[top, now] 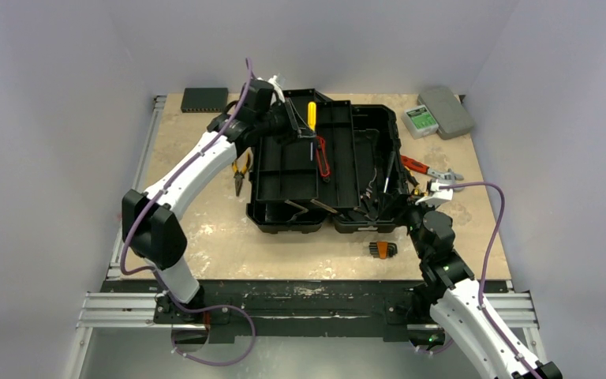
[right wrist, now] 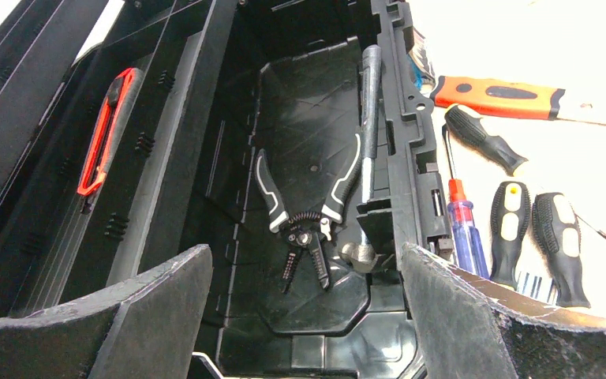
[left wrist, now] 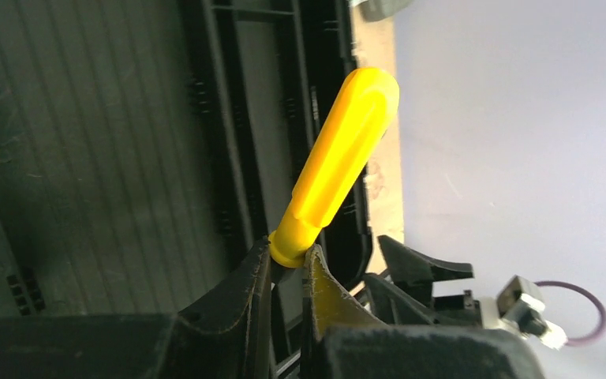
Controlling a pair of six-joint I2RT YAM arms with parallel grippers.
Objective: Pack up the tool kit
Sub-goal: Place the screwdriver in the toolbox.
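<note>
We find the left end effector point(left wrist: 288, 267) clamped on the yellow screwdriver point(left wrist: 335, 162) above the open toolbox point(top: 284, 170). The right end effector point(right wrist: 308, 284) gapes over it. Next, we judge: lower and release inside.

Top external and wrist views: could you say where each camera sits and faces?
Top external: above and behind; looks down on toolbox, left arm, right arm.
Left wrist: on left arm; looks past left end effector, shut on yellow tool.
Right wrist: on right arm; looks into toolbox past open right end effector.
Shared: top and left wrist show the yellow tool.
</note>
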